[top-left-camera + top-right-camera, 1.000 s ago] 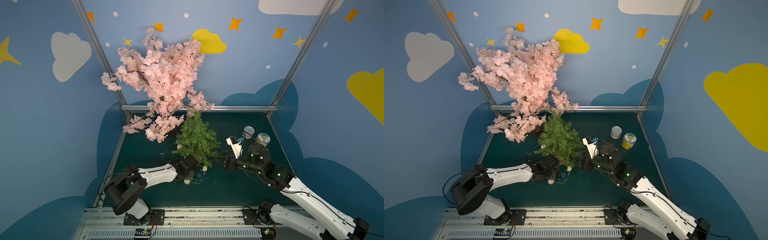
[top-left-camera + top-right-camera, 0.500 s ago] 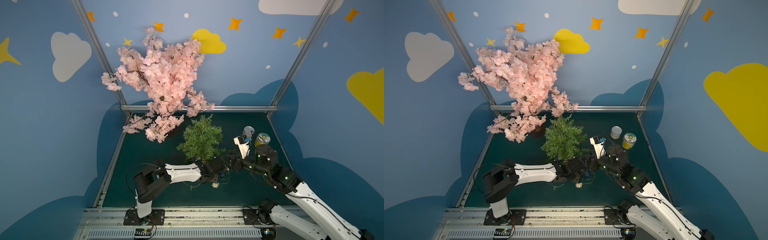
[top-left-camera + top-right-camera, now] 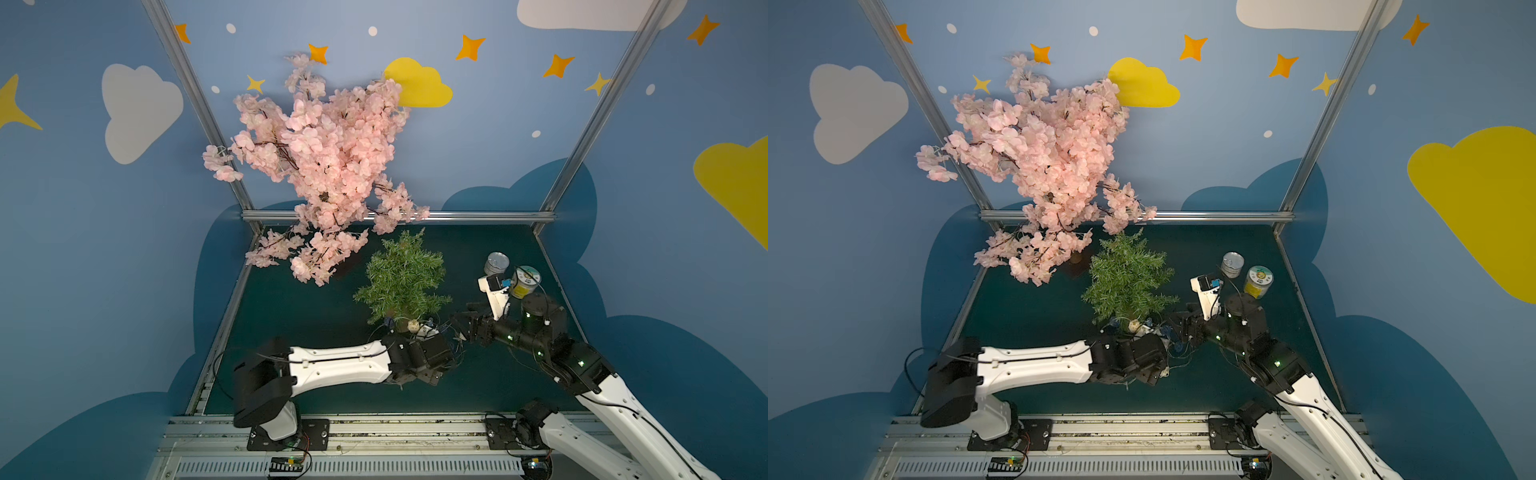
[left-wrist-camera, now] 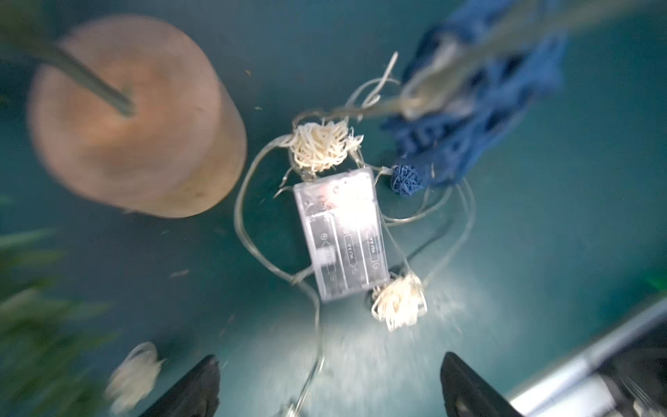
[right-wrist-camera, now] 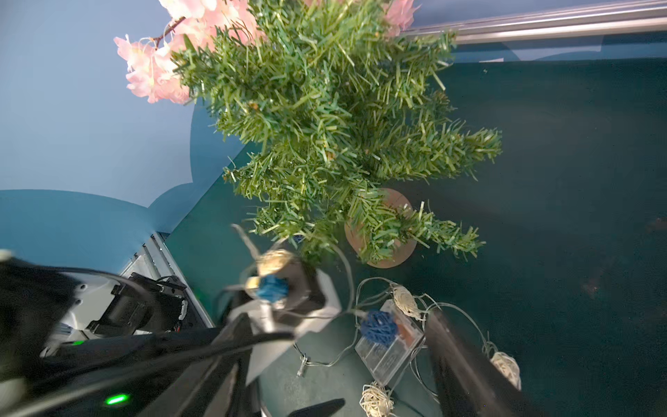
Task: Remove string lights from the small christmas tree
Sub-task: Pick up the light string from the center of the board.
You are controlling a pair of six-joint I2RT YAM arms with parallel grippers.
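**A:** Read the table (image 3: 311, 316) as a clock from above. What stood where?

**B:** The blossom tree (image 3: 324, 158) leaned in from 10 o'clock, clear of the work. The left arm reached in from 8. The left claw (image 4: 329, 361) hung low over the heap with its fingers spread wide and gripped nothing. Only a strand of wire crossed the gap.

**A:** Why so wide?

**B:** My reading was that it was set to let go or take a fresh bite, not to carry.

**A:** And the tree?

**B:** The tree (image 3: 403, 278) stood upright near the centre, and its crown was bare of ornaments. The lights (image 4: 321, 150) lay bunched on the table at its 6 o'clock, just beside the pot (image 4: 137, 115). The clear box (image 4: 341, 234) lay flat among the cream and blue balls. Lying slack like that, they put no pull on the tree.

**A:** All off, then?

**B:** Nearly, I judged. In the right wrist view one loop rose toward the lowest branches, and I couldn't tell whether it was caught.

**A:** And the right side?

**B:** The right claw (image 3: 459, 328) came in from 4 o'clock and faced the heap. It was open and empty too, placed, I'd say, to help draw the tangle clear. Two cans (image 3: 496, 263) sat at 2 o'clock, well apart from it all.
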